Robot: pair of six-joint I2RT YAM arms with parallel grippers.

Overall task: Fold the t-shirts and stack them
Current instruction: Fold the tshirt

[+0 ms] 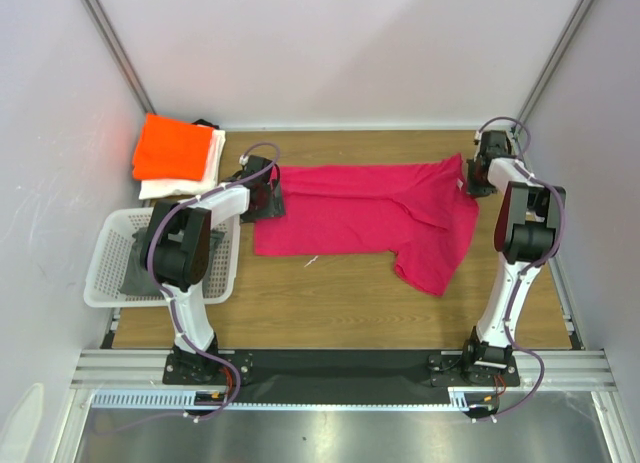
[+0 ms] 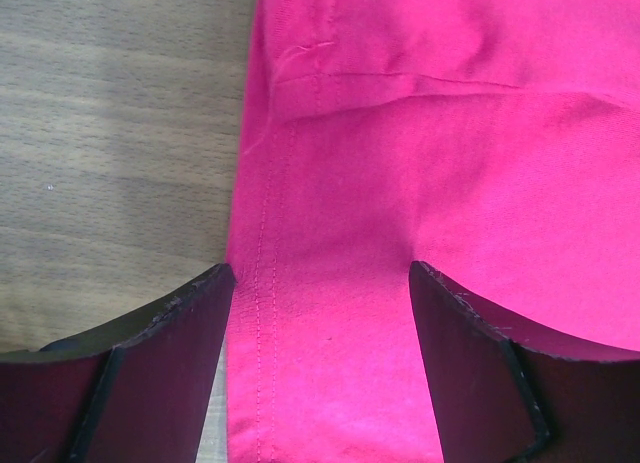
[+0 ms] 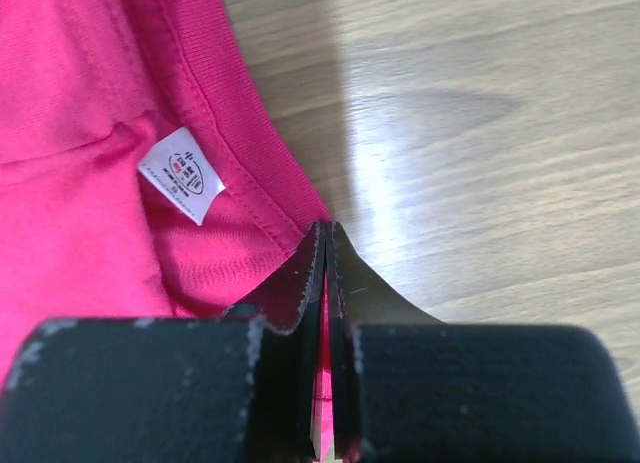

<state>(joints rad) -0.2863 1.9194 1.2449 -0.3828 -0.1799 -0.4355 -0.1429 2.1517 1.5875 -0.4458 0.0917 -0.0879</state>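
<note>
While right hand (image 3: 327, 233) pinches pink tee (image 1: 350, 218) collar | left hand (image 2: 320, 278) agape | long axis left-right

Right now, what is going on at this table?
Two robot arms are working on the pink t-shirt, which lies spread on the table. The right claw is shut on its collar edge; the left claw is open over the hem at the other end. The orange t-shirt lies folded on the folded white t-shirt in the far left corner.

Bare table (image 1: 330, 303) in front of magenta t-shirt (image 1: 370, 223); basket (image 1: 100, 273) at left.
</note>
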